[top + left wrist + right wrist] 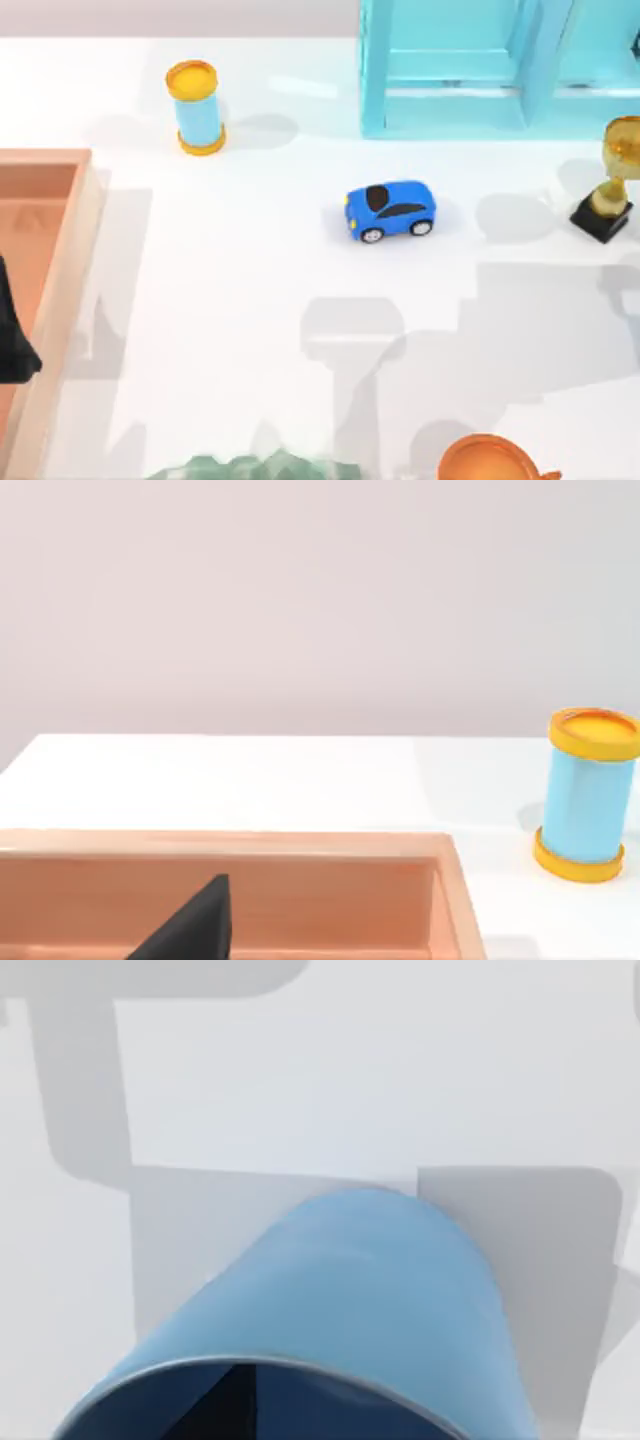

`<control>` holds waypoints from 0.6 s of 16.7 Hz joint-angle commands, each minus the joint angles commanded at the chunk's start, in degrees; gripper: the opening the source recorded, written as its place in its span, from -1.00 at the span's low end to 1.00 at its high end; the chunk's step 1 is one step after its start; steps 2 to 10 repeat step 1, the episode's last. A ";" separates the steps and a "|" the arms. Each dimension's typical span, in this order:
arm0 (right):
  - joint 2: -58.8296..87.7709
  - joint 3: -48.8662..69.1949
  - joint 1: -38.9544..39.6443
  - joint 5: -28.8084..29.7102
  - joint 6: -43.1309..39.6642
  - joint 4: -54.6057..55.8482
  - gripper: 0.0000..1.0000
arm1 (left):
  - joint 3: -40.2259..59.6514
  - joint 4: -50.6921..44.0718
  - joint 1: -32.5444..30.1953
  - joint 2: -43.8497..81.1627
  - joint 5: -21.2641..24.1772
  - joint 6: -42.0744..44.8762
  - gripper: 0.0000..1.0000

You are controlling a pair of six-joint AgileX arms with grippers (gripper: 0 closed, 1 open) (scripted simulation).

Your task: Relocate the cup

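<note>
The left hand presents as a matte black, tapered, wedge-shaped body with flat faces and a pointed tip. Its surface is plain, bearing no visible cables, screws or markings.

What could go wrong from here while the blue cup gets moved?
The cup seems lifted, close under the right wrist camera; its grip is hidden, so it might slip. Carried across, it could knock the toy car or topple the trophy at the table's right edge. The left gripper sits parked over the tray.
</note>
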 joint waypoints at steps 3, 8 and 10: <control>0.00 0.00 0.00 0.00 0.00 0.00 1.00 | 0.00 0.00 0.00 0.00 0.00 0.00 1.00; 0.00 0.00 0.00 0.00 0.00 0.00 1.00 | 0.00 0.00 0.00 0.00 0.00 0.00 1.00; 0.00 0.00 0.00 0.00 0.00 0.00 1.00 | 0.00 0.00 0.00 0.00 0.00 0.00 1.00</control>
